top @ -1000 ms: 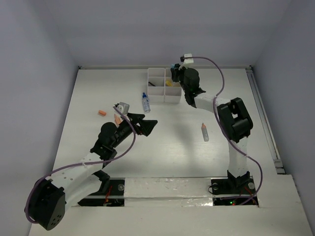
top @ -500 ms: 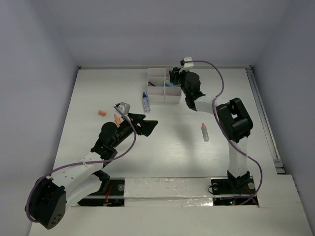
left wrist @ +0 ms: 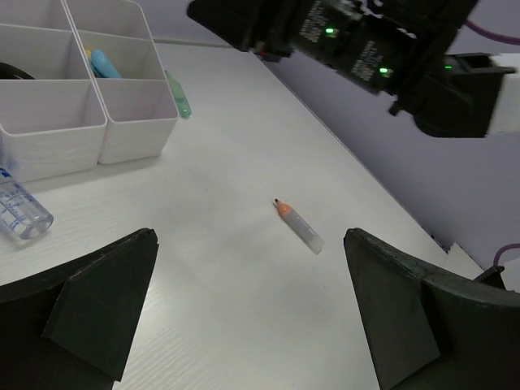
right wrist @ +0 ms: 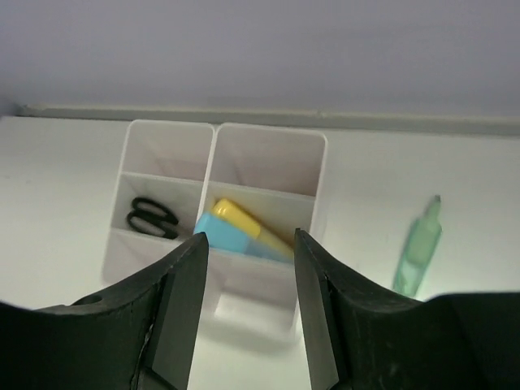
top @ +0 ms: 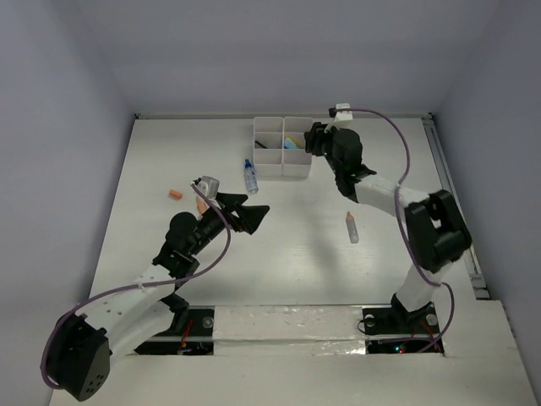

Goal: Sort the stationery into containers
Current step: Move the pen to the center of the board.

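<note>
Legible text, brands, numbers: none. Small clear plastic bottle (left wrist: 18, 215), at nine o'clock in the left wrist view, carries fine blue printed marks. They are too small and blurred to read.

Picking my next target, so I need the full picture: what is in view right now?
Organizer: one, white, far centre of the table.
Scissors: one, black, in the organizer.
Highlighters: two, yellow and blue, in the neighbouring compartment.
Marker: one, green, on the table right of the organizer.
Bottle: one, clear with blue cap, left of the organizer.
Pencil stub: one, orange-tipped, centre-right.
Orange pieces: two, left side.
Left gripper: open.
Right gripper: open, by the organizer.
</note>
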You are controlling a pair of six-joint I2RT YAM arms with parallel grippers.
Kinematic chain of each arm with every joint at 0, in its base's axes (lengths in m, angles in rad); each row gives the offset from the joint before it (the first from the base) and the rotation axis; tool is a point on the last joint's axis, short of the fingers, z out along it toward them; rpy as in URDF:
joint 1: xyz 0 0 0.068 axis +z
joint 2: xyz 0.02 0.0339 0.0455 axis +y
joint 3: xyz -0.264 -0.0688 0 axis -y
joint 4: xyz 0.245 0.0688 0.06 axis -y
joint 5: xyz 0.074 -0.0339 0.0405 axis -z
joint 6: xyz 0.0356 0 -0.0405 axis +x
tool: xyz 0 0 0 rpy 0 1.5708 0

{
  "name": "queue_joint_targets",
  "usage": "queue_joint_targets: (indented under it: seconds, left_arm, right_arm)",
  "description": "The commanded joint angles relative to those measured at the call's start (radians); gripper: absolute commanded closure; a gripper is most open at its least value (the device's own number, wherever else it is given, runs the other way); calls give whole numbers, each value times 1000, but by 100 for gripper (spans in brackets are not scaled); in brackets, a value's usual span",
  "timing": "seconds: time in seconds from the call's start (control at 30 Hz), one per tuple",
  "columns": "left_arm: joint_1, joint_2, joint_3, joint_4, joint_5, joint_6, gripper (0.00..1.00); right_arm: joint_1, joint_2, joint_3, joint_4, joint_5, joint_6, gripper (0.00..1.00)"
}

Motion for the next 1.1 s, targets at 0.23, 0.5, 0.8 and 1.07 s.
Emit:
queue_joint_targets:
  seconds: [0.23, 0.5, 0.8, 1.07]
  left_arm:
    - [-7, -51, -5, 11, -13, -15, 1]
    - [-7, -59, 1, -12, -39, -18, 1]
    - [-7, -65, 8, -72, -141, -26, 1]
    - [-7, -14, 32, -163, -343, -87, 2]
  right_arm:
    - [-1, -422, -321, -626, 51, 281, 48]
    - [-90, -454, -328, -897, 131, 261, 27]
    - [-152, -351, -286, -986, -60, 229, 25]
    - [-152, -294, -289, -973, -193, 230, 37]
